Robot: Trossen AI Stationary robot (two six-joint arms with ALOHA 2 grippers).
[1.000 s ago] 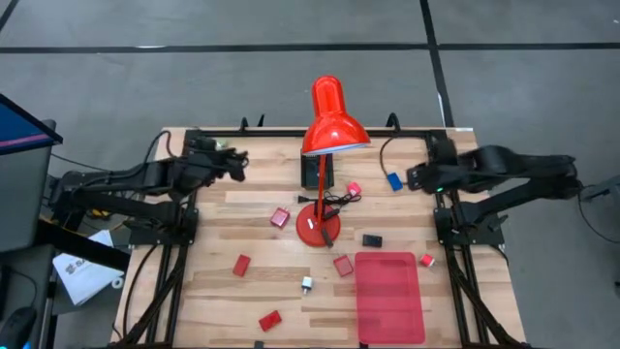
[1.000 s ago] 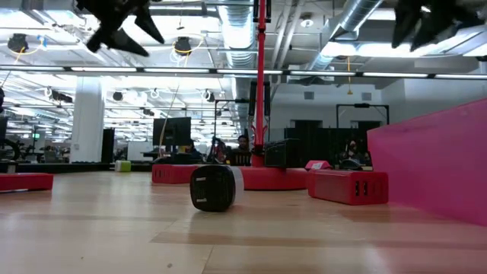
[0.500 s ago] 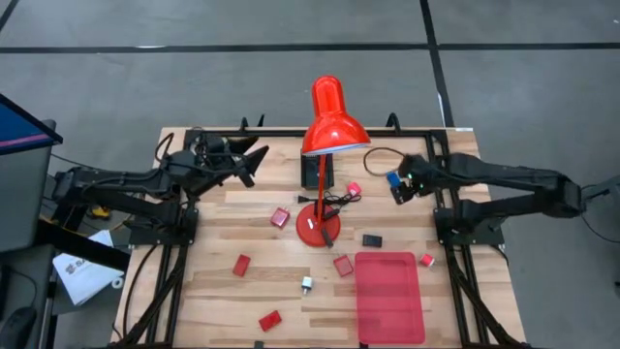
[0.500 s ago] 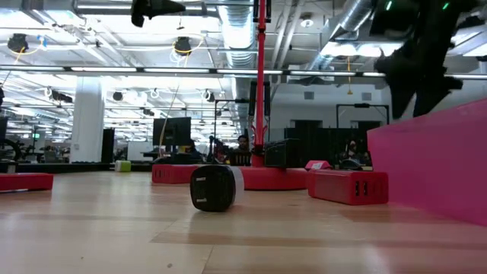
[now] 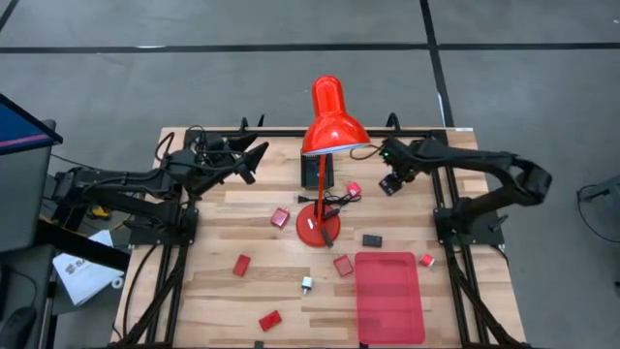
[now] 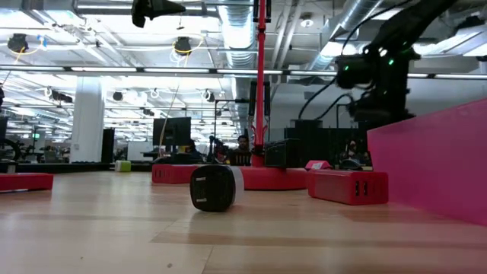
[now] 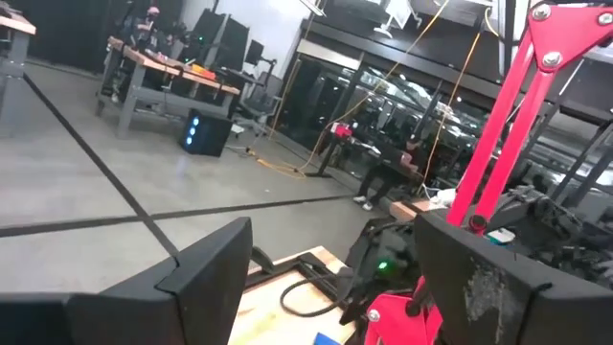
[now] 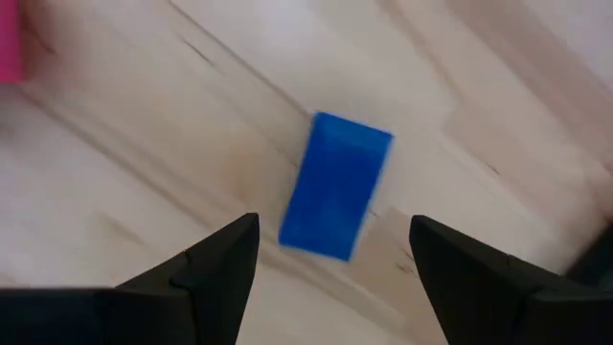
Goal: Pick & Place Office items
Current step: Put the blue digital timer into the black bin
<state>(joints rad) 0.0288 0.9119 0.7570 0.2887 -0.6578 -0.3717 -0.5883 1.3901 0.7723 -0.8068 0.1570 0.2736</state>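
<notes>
In the right wrist view the blue block (image 8: 335, 185) lies flat on the wood, and my open right gripper (image 8: 333, 228) hangs above it with a finger on either side, touching nothing. From above, that gripper (image 5: 391, 180) is at the far right, beside the lamp. My open left gripper (image 5: 254, 160) hovers over the far left of the table. Red blocks (image 5: 280, 217) (image 5: 241, 265) (image 5: 343, 265), a pink one (image 5: 354, 188), a black one (image 5: 372, 239) and a white-silver one (image 5: 306, 283) lie scattered on the table.
The tall red desk lamp stands mid-table on its base (image 5: 317, 229), with its head (image 5: 334, 121) above and its cord near the pink block. The flat red tray (image 5: 389, 296) lies at the near right. Two more red blocks (image 5: 269, 320) (image 5: 426, 260) lie near the tray.
My right gripper has swung toward the table's left and come down over the blue block. My left gripper has shifted a little toward the lamp, then stayed still. No item has moved.
</notes>
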